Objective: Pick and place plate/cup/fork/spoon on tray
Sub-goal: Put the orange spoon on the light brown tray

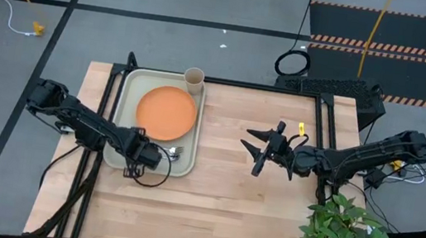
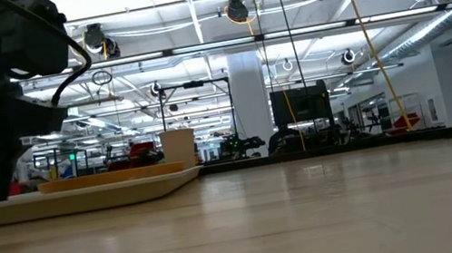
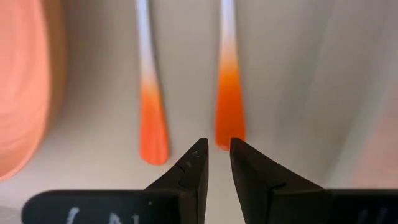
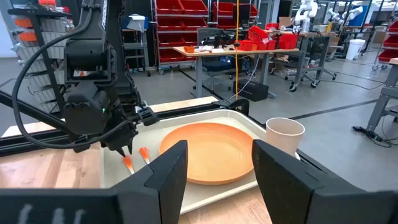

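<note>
We're hovering the left gripper (image 3: 217, 155), slightly parted and empty, over two orange-handled utensils (image 3: 229, 106) in the pale rectangular tray (image 1: 129, 91); right gripper (image 1: 261, 152) is waiting partly open.

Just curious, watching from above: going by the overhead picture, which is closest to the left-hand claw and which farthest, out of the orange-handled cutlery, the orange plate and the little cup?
From the left gripper:
1. Cutlery, right at its tip, tray's near corner.
2. Plate, mid-tray.
3. Cup, far corner.

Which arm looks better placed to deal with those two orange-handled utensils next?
Probably the left. Its gripper sits over the tray, fingers slightly parted at the handle ends of the two utensils. The right gripper hangs open above bare table, well away.
</note>
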`<action>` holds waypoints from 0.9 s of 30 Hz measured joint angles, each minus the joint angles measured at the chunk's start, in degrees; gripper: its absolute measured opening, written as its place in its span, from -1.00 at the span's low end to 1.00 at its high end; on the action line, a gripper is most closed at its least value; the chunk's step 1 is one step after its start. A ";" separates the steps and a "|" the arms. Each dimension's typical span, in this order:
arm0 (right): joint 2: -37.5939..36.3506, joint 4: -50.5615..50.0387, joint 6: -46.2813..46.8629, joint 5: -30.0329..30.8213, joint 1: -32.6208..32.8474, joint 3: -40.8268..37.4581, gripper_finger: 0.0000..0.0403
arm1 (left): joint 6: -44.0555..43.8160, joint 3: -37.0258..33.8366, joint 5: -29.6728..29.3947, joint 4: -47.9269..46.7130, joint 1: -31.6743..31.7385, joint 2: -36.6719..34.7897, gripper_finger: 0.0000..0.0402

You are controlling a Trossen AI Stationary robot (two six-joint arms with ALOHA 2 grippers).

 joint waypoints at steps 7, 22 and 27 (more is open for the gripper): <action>0.00 0.00 0.00 0.00 -0.01 0.00 -0.15 | -1.06 0.07 1.02 0.70 -0.64 -0.04 -0.64; 0.00 0.00 0.46 -0.07 0.00 0.00 -0.15 | -0.83 -2.08 -0.51 0.76 -0.59 -0.11 -0.64; 0.00 0.00 0.46 -0.09 0.00 0.00 -0.15 | -1.02 -2.08 -2.31 0.73 -0.59 -0.11 -0.64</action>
